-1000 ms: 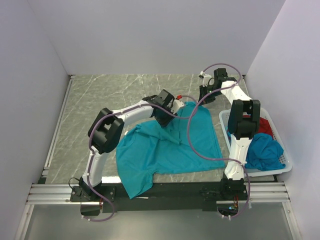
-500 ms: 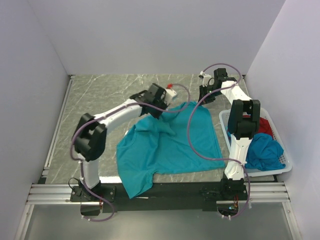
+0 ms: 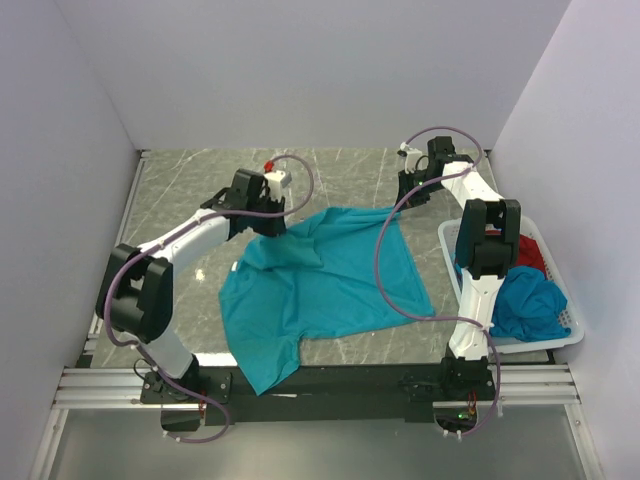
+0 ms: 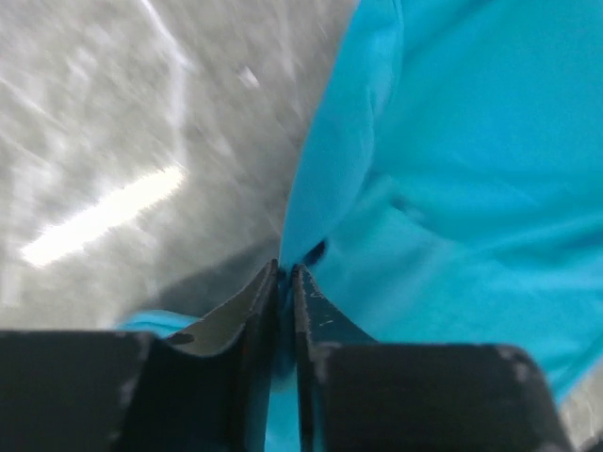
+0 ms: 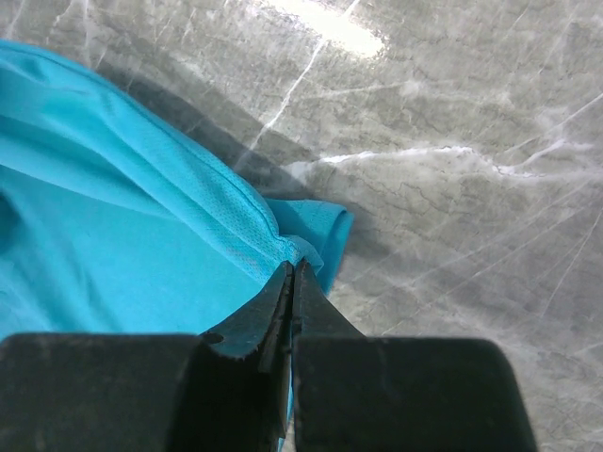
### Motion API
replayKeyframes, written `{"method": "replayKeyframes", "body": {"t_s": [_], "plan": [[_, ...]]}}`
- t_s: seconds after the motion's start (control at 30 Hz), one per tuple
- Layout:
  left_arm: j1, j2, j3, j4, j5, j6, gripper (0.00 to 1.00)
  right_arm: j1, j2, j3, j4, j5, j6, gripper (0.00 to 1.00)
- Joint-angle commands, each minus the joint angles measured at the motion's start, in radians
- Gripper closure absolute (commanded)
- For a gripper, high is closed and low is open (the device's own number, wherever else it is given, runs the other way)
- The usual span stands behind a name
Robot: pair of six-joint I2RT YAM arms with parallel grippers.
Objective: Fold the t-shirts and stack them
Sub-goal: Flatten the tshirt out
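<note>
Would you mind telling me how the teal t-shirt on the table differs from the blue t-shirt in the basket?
The teal t-shirt lies spread across the table, its near part hanging over the front edge; the blue t-shirt sits bunched in the white basket. Both the left gripper and the right gripper are shut on the teal t-shirt's edges, whereas nothing touches the blue t-shirt. The teal one is paler. Neither is folded.

**What your table carries**

You have a grey marble-patterned table [image 3: 180, 190] with pale veins running across it. A teal t-shirt [image 3: 320, 285] lies spread over its middle, and one lower corner hangs over the near edge. At the right edge you see a white slatted basket [image 3: 455, 262] holding a blue t-shirt [image 3: 525, 300] and a red t-shirt [image 3: 530, 252].
</note>
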Motion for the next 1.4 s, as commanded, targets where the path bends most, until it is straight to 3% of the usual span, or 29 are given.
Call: {"method": "replayKeyframes", "body": {"t_s": [0.0,0.1,0.23,0.57,0.7,0.83,1.1,1.27,1.37], "plan": [[-0.006,-0.058,-0.067,0.046,0.132,-0.04,0.8,0.001,-0.041,-0.007,-0.009,-0.021,-0.011,1.0],[-0.015,-0.075,-0.136,0.037,0.179,-0.064,0.66,0.001,-0.038,-0.005,-0.012,-0.022,-0.013,1.0],[-0.026,-0.148,-0.199,0.025,0.125,-0.071,0.55,0.001,-0.033,-0.004,-0.011,-0.024,-0.009,1.0],[-0.123,-0.196,-0.096,0.0,-0.071,0.029,0.48,0.001,-0.036,-0.005,-0.011,-0.024,-0.008,1.0],[-0.129,-0.174,-0.021,-0.024,0.023,0.034,0.5,0.002,-0.033,-0.004,-0.014,-0.024,-0.011,1.0],[-0.143,-0.089,0.036,-0.093,0.118,0.047,0.64,0.002,-0.033,-0.005,-0.012,-0.025,-0.009,1.0],[-0.181,0.056,0.056,-0.17,0.154,0.074,0.83,0.001,-0.033,-0.004,-0.016,-0.03,-0.013,1.0],[-0.183,0.131,0.099,-0.193,0.023,0.072,0.8,0.001,-0.032,-0.004,-0.016,-0.031,-0.016,1.0],[-0.183,0.172,0.134,-0.187,-0.065,0.064,0.71,0.002,-0.03,-0.004,-0.016,-0.033,-0.017,1.0]]}}
